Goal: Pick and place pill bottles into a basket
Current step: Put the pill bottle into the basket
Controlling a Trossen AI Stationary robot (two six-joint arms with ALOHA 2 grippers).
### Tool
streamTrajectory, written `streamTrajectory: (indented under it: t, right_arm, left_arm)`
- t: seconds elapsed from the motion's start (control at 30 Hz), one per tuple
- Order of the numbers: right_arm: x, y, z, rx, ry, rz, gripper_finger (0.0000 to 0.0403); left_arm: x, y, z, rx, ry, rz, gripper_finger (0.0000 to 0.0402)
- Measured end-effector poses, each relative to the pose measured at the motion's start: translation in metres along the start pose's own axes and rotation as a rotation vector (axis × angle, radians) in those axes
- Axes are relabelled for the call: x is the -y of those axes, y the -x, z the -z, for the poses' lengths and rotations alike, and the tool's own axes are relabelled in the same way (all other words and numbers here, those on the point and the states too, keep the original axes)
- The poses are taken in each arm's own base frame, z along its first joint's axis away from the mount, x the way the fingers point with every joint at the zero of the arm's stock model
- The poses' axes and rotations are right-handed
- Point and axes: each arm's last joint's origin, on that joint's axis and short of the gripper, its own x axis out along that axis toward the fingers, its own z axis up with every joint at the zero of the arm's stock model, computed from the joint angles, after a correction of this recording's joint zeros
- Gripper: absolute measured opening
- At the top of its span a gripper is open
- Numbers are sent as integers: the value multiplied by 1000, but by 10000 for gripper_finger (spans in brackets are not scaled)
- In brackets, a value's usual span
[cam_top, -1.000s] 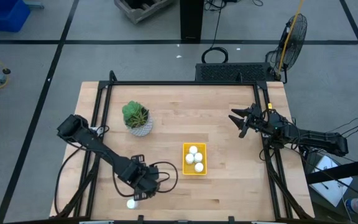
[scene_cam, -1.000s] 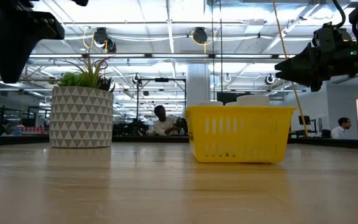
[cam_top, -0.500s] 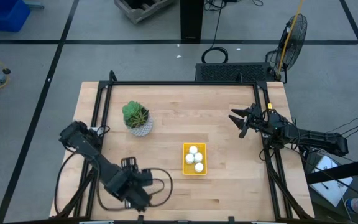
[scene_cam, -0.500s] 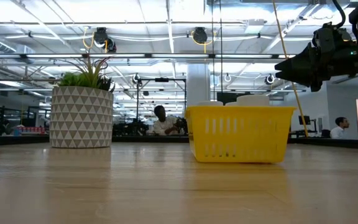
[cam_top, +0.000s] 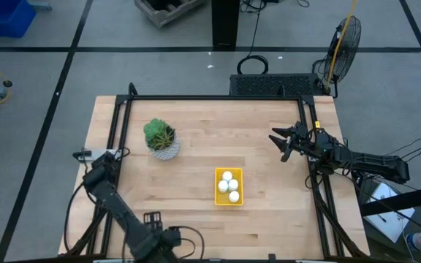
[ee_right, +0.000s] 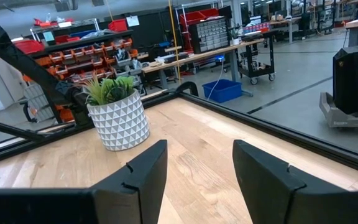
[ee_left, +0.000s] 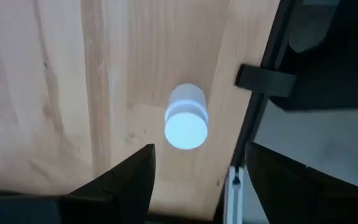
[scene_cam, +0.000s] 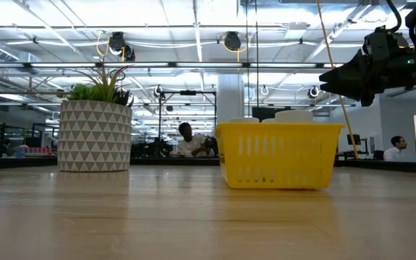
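One small white pill bottle [ee_left: 186, 118] stands upright on the wood table close to its near edge. My left gripper [ee_left: 196, 177] hangs over it, open, with its fingertips well above the bottle and touching nothing. In the high view my left gripper [cam_top: 159, 245] hides that bottle. The yellow basket [cam_top: 229, 199] sits right of the table's middle and holds four white bottles [cam_top: 227, 176]. It also shows in the low view [scene_cam: 276, 155]. My right gripper [cam_top: 283, 142] waits open above the table's right side.
A green plant in a white patterned pot [cam_top: 161, 140] stands at the table's left middle and also shows in the low view [scene_cam: 94, 133]. A black frame rail [ee_left: 253, 93] runs along the table's edge right beside the lone bottle. People sit in the room behind.
My left gripper has gone toward the table's near edge and now stands over the lone bottle, covering it in the high view. It has left the low view, where it showed at the upper left a second ago. The bottle has not moved.
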Motion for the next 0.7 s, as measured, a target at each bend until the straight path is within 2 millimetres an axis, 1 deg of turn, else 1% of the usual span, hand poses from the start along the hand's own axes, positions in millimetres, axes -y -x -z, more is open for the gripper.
streamTrajectory:
  t: [0.17, 0.47, 0.57, 0.7]
  right_arm:
    - [0, 0, 0, 0, 0, 0, 177]
    - [0, 0, 0, 0, 0, 0, 178]
    - [0, 0, 0, 0, 0, 0, 176]
    - [0, 0, 0, 0, 0, 0, 174]
  left_arm:
    - [10, -1, 16, 103, -37, -70, 254]
    - [12, -2, 20, 178, -42, -113, 255]
    - [11, -8, 20, 166, -34, -133, 255]
    - [9, -21, 22, 122, -28, -169, 255]
